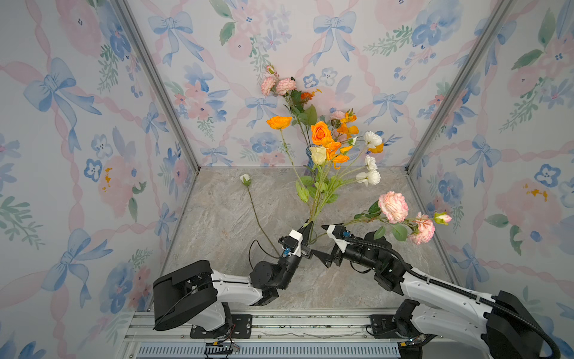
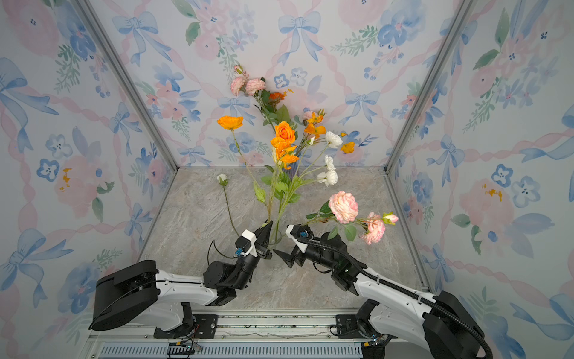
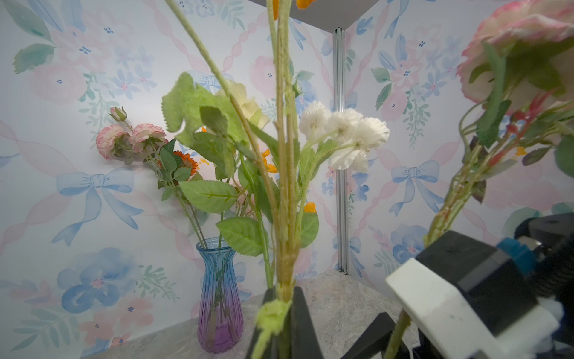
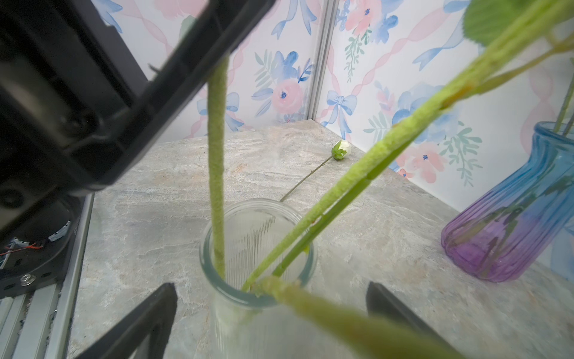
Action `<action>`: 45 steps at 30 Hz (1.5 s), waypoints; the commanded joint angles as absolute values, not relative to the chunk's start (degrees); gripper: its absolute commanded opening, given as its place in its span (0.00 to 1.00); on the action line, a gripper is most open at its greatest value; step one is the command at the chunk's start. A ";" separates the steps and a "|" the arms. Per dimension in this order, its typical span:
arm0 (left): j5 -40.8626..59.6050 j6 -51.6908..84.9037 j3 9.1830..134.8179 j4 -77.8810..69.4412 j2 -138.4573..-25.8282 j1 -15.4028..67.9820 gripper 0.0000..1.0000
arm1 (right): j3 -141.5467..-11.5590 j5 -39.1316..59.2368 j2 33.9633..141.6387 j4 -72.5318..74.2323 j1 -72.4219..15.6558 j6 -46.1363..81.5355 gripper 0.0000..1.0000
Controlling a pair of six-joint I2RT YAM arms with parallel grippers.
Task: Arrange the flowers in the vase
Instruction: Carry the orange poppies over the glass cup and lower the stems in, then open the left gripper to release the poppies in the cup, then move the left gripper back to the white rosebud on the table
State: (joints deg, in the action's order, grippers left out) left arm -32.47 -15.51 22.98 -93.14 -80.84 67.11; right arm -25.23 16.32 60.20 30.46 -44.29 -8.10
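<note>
A clear ribbed glass vase (image 4: 203,258) stands near the table's front, between the two grippers (image 2: 276,241). My left gripper (image 3: 282,310) is shut on a bunch of green stems just above it, carrying orange (image 1: 320,133) flowers (image 1: 372,139). My right gripper (image 4: 270,310) stands open with its fingers on either side of the clear vase. A pink flower spray (image 1: 393,206) leans out to the right over that gripper, with its stem end at the vase rim. In both top views the left gripper (image 1: 306,227) and right gripper (image 1: 323,244) nearly meet.
A blue-to-purple glass vase (image 3: 220,295) stands by the back wall and holds pink (image 1: 285,86) and orange blooms. A single white bud on a long stem (image 1: 245,179) lies on the stone tabletop (image 1: 217,217) at the left. Papered walls enclose three sides.
</note>
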 commanded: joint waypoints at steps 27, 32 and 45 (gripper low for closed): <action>-39.31 -8.46 17.90 -96.21 -73.42 67.41 0.45 | -25.14 16.74 61.44 31.63 -43.92 -7.82 0.97; -38.97 -4.58 16.80 -84.69 -64.80 67.37 0.49 | -25.18 16.97 61.70 31.74 -43.95 -7.76 0.97; -44.68 3.79 14.30 -42.94 -34.85 66.58 0.48 | -25.07 16.86 61.28 31.77 -43.94 -7.56 0.97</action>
State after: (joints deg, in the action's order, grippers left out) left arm -39.72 -0.71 16.62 -53.15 -39.53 67.05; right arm -25.23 16.29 61.14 30.70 -44.29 -8.10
